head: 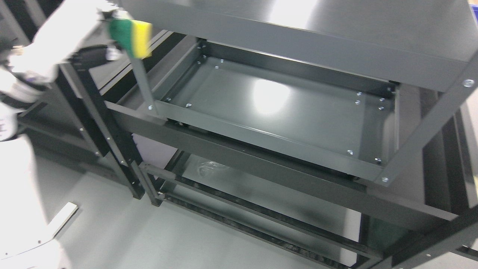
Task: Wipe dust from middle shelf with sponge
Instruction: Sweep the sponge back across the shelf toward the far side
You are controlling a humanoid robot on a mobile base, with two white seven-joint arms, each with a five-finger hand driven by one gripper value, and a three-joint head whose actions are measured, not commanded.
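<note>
A sponge [131,37], green on one side and yellow on the other, is held up at the top left, outside the rack's front left post [143,84]. My left hand [111,33] comes in from the left on a blurred white arm and is shut on the sponge's green side; its fingers are mostly hidden behind it. The middle shelf [298,123] is a grey metal tray with a raised rim, lying to the right of and below the sponge. Sponge and shelf are apart. My right hand is out of view.
The top shelf [336,41] overhangs the middle one along the upper edge. A lower shelf [261,194] shows beneath. A second dark rack [104,127] stands close on the left. A white flat piece [63,216] lies on the grey floor at the lower left.
</note>
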